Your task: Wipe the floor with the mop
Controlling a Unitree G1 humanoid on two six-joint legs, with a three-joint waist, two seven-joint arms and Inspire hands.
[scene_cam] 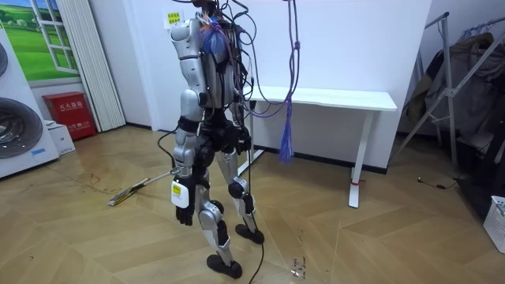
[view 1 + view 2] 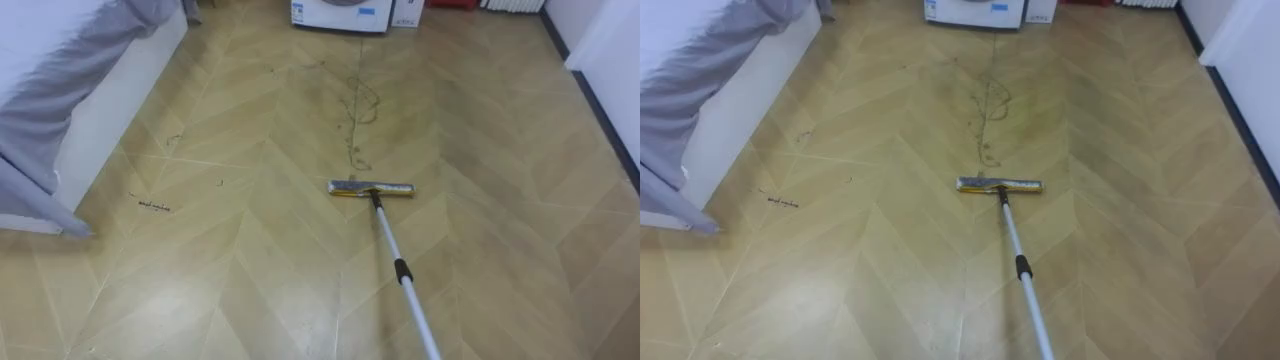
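The mop head (image 2: 371,188) lies flat on the wooden floor (image 2: 250,280). Its pole (image 2: 400,270) runs off toward 5 o'clock. Dirty squiggles (image 2: 358,110) sit at 12 o'clock from it. The left hand (image 1: 182,207) hangs by the robot's side, and I cannot tell if it is open or closed.

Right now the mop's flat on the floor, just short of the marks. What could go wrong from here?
1. The marks run on toward the washer; a long push could drive the mop head into it.
2. The grey sheet hangs low on the left; a sideways sweep toward the specks could snag it.
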